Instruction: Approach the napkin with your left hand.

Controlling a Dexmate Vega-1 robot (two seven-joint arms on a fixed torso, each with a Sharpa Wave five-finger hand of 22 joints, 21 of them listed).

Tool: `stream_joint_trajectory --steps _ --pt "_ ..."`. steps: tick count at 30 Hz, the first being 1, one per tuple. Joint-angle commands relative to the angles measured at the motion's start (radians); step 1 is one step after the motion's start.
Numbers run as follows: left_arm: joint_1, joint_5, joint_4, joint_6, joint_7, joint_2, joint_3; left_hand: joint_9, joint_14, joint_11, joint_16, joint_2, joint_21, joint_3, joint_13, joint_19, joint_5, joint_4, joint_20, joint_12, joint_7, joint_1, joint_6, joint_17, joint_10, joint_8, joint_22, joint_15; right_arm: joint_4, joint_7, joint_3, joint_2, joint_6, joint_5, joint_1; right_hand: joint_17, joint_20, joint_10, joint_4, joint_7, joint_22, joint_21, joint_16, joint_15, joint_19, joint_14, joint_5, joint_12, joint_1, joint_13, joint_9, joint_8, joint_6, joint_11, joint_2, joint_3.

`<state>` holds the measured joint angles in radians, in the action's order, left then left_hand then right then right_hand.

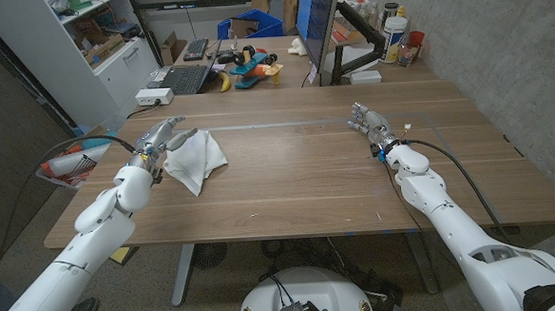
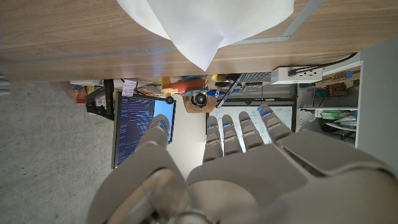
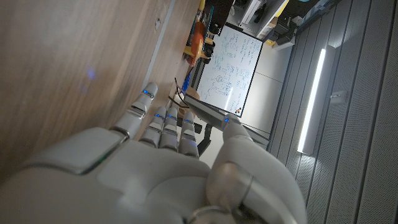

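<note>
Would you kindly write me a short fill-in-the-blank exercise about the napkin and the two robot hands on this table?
1. The white napkin lies on the wooden ____.
2. The robot hand closest to the napkin is the ____ robot hand.
3. The right robot hand holds ____.
4. The napkin's colour is ____.

Missing words: table; left; nothing; white
</note>
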<state>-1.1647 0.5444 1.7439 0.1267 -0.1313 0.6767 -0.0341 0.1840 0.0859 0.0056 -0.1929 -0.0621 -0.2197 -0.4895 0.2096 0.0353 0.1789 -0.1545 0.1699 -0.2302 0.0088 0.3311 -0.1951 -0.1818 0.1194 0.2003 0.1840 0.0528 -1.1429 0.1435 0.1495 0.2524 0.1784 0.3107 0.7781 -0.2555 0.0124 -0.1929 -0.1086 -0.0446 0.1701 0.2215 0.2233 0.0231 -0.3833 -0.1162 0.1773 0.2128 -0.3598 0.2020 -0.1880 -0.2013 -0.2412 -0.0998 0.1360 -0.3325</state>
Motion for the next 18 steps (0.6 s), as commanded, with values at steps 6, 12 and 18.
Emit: stream_joint_trajectory --steps 6,12,18 --pt "0.068 0.016 -0.068 0.030 0.020 0.023 -0.075 0.003 0.006 -0.008 -0.003 0.002 0.003 -0.001 0.003 0.002 -0.002 -0.002 0.008 -0.010 -0.004 0.015 -0.009 -0.002 0.011 0.006 0.002 -0.008 -0.029 -0.023 0.002 0.007 -0.006 0.001 0.019 -0.001 -0.003 -0.009 -0.003 0.001 0.001 -0.005 0.006 -0.003 -0.011 -0.008 0.006 -0.004 -0.005 0.003 -0.003 0.002 -0.010 0.004 0.008 0.000" --pt "0.073 0.014 -0.073 0.036 0.017 0.027 -0.088 0.003 0.008 -0.008 -0.003 0.002 0.003 -0.001 0.003 0.001 -0.002 -0.001 0.008 -0.010 -0.006 0.017 -0.014 -0.002 0.011 0.006 0.002 -0.009 -0.037 -0.026 0.004 0.010 -0.008 0.002 0.022 -0.001 -0.004 -0.009 -0.003 0.000 0.001 -0.006 0.006 -0.003 -0.011 -0.008 0.006 -0.004 -0.005 0.003 -0.003 0.002 -0.011 0.003 0.008 0.000" --pt "0.071 0.005 -0.080 0.034 0.012 0.030 -0.092 0.003 0.009 -0.010 -0.003 0.002 0.004 -0.001 0.004 0.001 -0.002 -0.001 0.009 -0.010 -0.010 0.019 -0.020 -0.002 0.012 0.007 0.003 -0.010 -0.053 -0.030 0.008 0.013 -0.012 0.003 0.027 -0.001 -0.003 -0.010 -0.003 0.000 0.001 -0.007 0.006 -0.003 -0.012 -0.008 0.006 -0.004 -0.005 0.003 -0.003 0.002 -0.012 0.003 0.008 0.001"
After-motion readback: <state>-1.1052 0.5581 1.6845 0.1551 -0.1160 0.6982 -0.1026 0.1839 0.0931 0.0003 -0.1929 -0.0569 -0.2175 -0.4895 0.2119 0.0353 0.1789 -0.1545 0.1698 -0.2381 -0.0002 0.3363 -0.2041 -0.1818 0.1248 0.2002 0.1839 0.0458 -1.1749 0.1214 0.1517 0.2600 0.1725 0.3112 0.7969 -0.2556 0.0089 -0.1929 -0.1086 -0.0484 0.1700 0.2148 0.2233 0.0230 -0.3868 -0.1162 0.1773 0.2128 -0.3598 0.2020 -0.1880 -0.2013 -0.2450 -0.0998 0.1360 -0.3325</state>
